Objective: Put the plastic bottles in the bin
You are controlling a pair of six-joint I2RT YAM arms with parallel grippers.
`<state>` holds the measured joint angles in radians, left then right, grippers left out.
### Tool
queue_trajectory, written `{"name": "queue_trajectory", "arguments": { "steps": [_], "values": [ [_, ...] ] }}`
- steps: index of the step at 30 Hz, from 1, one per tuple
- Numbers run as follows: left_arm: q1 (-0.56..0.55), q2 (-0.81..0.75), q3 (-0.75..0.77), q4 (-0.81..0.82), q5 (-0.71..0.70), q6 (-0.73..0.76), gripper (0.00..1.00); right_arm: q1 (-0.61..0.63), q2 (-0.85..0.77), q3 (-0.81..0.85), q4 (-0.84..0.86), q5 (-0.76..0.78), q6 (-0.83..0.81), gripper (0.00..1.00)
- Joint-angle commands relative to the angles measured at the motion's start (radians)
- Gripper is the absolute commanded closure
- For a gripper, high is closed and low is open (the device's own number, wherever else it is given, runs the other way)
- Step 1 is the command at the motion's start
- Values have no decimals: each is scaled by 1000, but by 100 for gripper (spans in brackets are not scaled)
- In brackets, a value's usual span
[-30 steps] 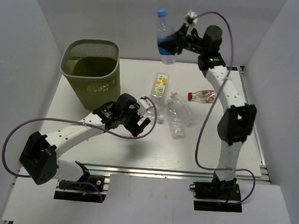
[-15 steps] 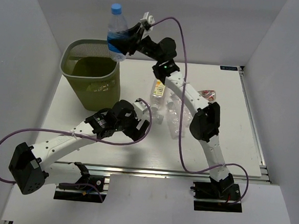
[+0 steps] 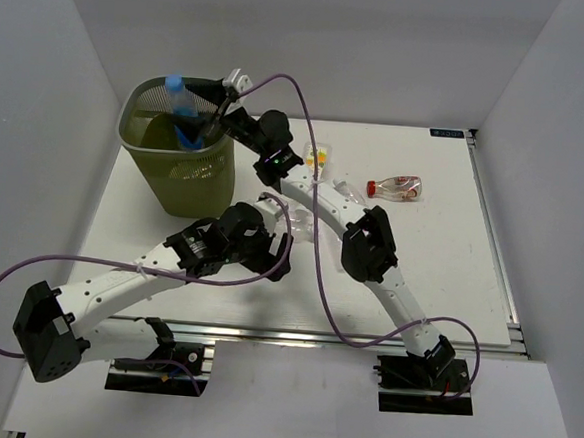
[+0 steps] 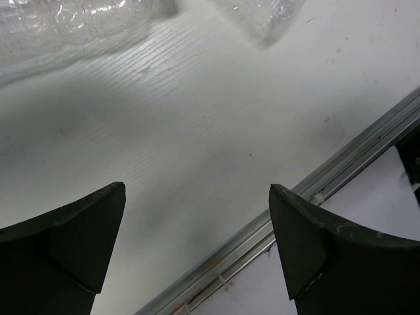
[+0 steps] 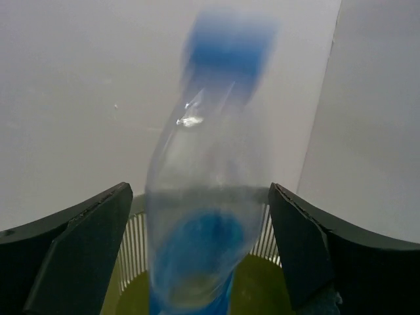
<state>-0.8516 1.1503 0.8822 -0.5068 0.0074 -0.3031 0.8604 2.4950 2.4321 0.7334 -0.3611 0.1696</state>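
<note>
**Q:** Where is the task's thing, and what are the two hands doing?

**A:** The blue-capped bottle (image 3: 182,109) stands cap-up at the mouth of the bin (image 3: 189,184), its lower half already below the rim. The right hand (image 5: 198,193) reaches over the bin with its jaws spread wide. The bottle appears blurred between them, with a gap on at least one side, so it is judged loose, not gripped. The left hand (image 4: 197,189) hovers over the bare table (image 3: 440,249), also spread wide and empty, with crinkled clear bottles (image 4: 59,26) just beyond its fingers.

**Q:** How should the remaining bottles handle?

**A:** Probably light and empty, with thin, smooth walls that dent under pressure and can slip or roll away. The mid-body, taken across its width, looks the safest place to hold. The neck is stiffer but narrower.

**Q:** Is any writing legible?

**A:** No. The blue-capped bottle carries a blue band, too blurred to read. The orange-labelled bottle (image 3: 317,157) is largely hidden behind the right arm. The red-capped bottle (image 3: 396,189), lying apart on the table, shows a reddish label, but its print is too small to make out.
</note>
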Motion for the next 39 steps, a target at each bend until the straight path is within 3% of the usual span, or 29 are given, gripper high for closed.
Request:
{"name": "queue_trajectory", "arguments": {
  "steps": [1,5,10,11,12,13,14,15,18,20,21,22,24,25,27,31,39],
  "values": [
    [-10,-69,-28,25,-49,-103,0,-14,-28,33,72,59,-68,10],
    [-10,-83,-37,10,-197,-299,0,-44,-138,-25,69,51,-133,10],
    [-10,-37,-15,10,-343,-675,0,-173,-281,-68,-177,172,-206,10],
    [-10,-5,-15,1,-360,-735,0,-193,-321,-123,-213,262,-208,11],
    [-10,17,3,-9,-394,-822,0,-217,-362,-142,-326,283,-196,37],
    [-10,41,17,-25,-408,-862,0,-306,-386,-165,-368,296,-183,56],
    [-10,93,35,-57,-438,-902,0,-337,-453,-258,-429,313,-176,81],
    [-10,120,59,-49,-452,-956,0,-366,-479,-287,-510,312,-153,100],
    [-10,233,124,2,-521,-1050,0,-519,-605,-441,-721,225,-235,97],
    [-10,314,191,-28,-578,-1119,0,-582,-742,-644,-802,159,-309,86],
    [-10,357,269,-92,-578,-1154,0,-599,-778,-695,-825,142,-320,81],
    [5,438,306,-123,-616,-1209,0,-632,-912,-835,-827,120,-353,71],
    [16,506,386,-186,-616,-1254,0,-669,-1002,-1099,-802,51,-380,64],
    [16,532,402,-187,-616,-1290,0,-673,-1122,-1155,-790,45,-393,61],
    [25,594,414,-196,-629,-1303,0,-696,-1186,-1319,-804,-8,-409,55],
    [34,681,457,-266,-638,-1370,0,-725,-1352,-1467,-839,-21,-380,55],
    [112,690,445,-196,-649,-1397,0,-770,-1401,-1561,-887,-53,-360,56]
  ]
}}
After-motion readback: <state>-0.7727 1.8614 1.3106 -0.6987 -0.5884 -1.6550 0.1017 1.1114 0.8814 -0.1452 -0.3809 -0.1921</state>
